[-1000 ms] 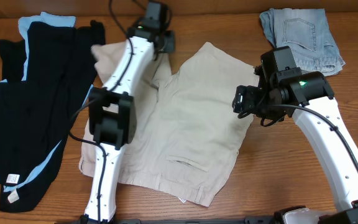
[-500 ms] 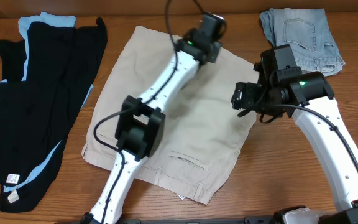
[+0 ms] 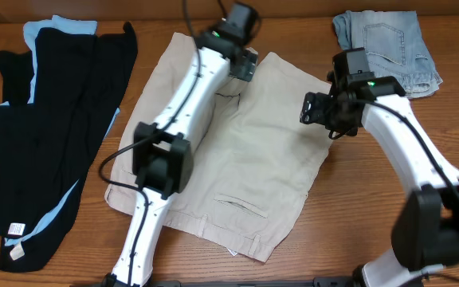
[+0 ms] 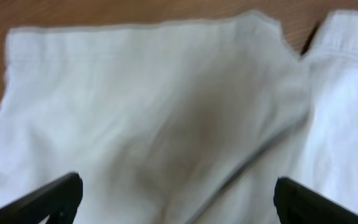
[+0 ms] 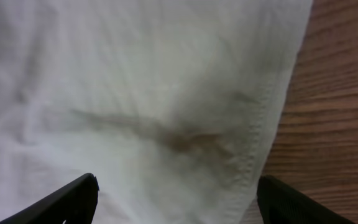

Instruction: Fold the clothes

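The beige khaki shorts (image 3: pixel 245 159) lie spread flat in the middle of the table, the slit pocket (image 3: pixel 241 209) facing up near the front. My left gripper (image 3: pixel 242 65) hovers open over their far middle edge; in the left wrist view its fingers (image 4: pixel 58 196) stand wide apart above the pale cloth (image 4: pixel 166 93) with nothing between them. My right gripper (image 3: pixel 314 112) hangs open over the shorts' right edge. The right wrist view shows the stitched hem (image 5: pixel 263 137) running between that gripper's (image 5: pixel 179 199) spread tips, with nothing gripped.
A pile of black garments with light-blue trim (image 3: pixel 46 127) covers the left side. Pale blue denim shorts (image 3: pixel 389 44) lie folded at the back right. Bare wood (image 3: pixel 357 215) shows to the right of the khaki shorts and along the front.
The left gripper pulled the bunched left half of the shorts out flat, then opened and let go. The right arm shifted slightly toward the back.
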`<move>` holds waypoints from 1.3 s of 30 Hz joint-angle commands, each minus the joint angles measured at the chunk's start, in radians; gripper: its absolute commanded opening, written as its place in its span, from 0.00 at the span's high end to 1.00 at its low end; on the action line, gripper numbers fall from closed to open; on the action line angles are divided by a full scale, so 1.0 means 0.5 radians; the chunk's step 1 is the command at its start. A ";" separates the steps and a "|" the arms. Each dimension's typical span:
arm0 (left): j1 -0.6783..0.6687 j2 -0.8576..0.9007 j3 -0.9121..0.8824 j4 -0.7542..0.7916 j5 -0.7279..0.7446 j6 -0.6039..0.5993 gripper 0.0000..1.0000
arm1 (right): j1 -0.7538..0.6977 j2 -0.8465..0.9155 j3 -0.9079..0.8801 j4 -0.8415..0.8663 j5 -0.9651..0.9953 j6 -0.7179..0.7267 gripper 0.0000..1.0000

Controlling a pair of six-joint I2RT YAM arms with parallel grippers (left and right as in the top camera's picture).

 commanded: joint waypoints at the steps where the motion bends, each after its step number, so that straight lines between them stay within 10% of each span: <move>1: 0.053 -0.269 0.220 -0.273 0.359 -0.064 0.00 | -0.054 0.088 0.015 0.017 0.037 -0.002 0.16; 11: 0.153 -0.269 0.149 -1.112 0.668 -0.034 0.00 | -0.004 0.095 0.015 0.082 -0.140 -0.185 0.17; 27: 0.027 -0.273 -0.939 -0.983 0.848 0.084 0.00 | 0.012 0.095 0.016 0.272 -0.107 -0.281 0.12; 39: -0.068 -0.631 -1.725 -0.536 0.575 -0.286 0.01 | -0.007 0.096 0.015 0.384 -0.098 -0.332 0.11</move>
